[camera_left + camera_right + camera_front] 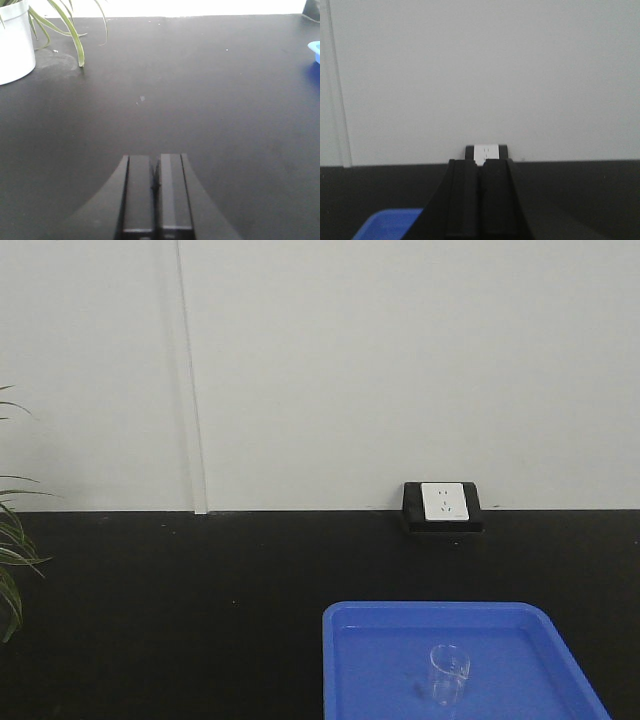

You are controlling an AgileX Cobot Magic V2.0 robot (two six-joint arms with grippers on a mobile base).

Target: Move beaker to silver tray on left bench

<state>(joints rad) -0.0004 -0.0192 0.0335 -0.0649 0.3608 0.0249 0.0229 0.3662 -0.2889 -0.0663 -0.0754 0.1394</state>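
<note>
- The left end effector [157, 195] has its fingers pressed together on nothing and hangs over the bare black counter [200, 110].
- The right end effector [481, 200] is likewise closed and empty. It points level at the wall rather than down.
- The beaker [449, 675] stands upright, mouth up and long axis vertical, near the middle of the blue tray [345, 625].
- The right wrist view shows a corner of the blue tray low and left of the fingers, so the beaker probably lies below and to the left of that end effector.
- The left wrist view catches only a sliver of the tray at its far right edge, well apart.
- I judge the right arm nearer; its fingers would need to spread for a side-on grasp.
- Farther off are a potted plant [12, 42] on the left and a wall socket [445, 502] at the counter's back edge.
- The silver tray shows in no view.
</note>
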